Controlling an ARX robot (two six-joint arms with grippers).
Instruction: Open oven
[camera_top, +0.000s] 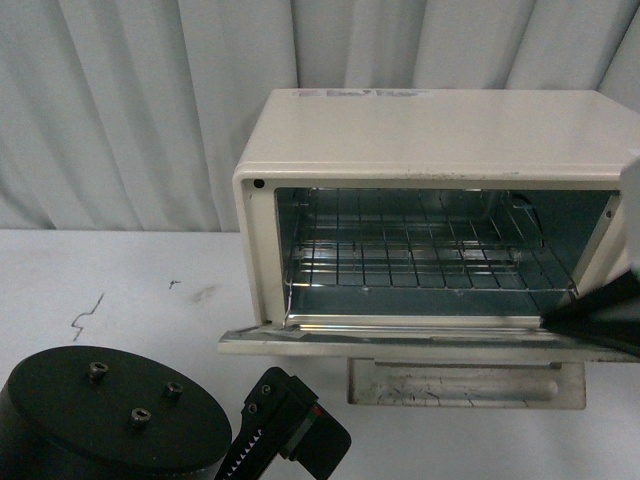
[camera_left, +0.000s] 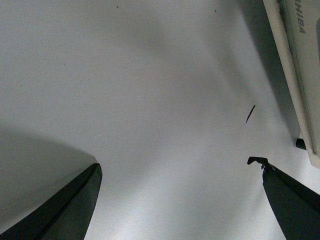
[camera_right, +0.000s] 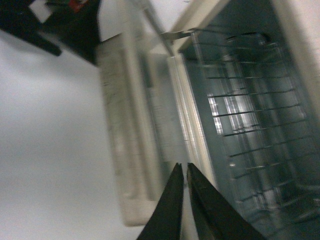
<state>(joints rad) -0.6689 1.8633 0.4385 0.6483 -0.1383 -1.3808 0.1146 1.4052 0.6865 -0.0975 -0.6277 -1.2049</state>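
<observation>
Front view, oven (camera_top: 430, 130) open, wire rack (camera_top: 420, 262) inside

- Round black housing (camera_top: 105, 415): flat top with three hex-socket screws (camera_top: 140, 416).
- Just beside the housing: an angular black block (camera_top: 295, 430) with a white-toothed rack (camera_top: 243, 455) and a red mark (camera_top: 318, 417).
- Left gripper (camera_left: 176, 162): black tapering fingers (camera_left: 75, 210), one tip notched.
- Right gripper (camera_right: 183, 167), well apart from the housing: slim black pointed fingers (camera_right: 205, 210).
</observation>
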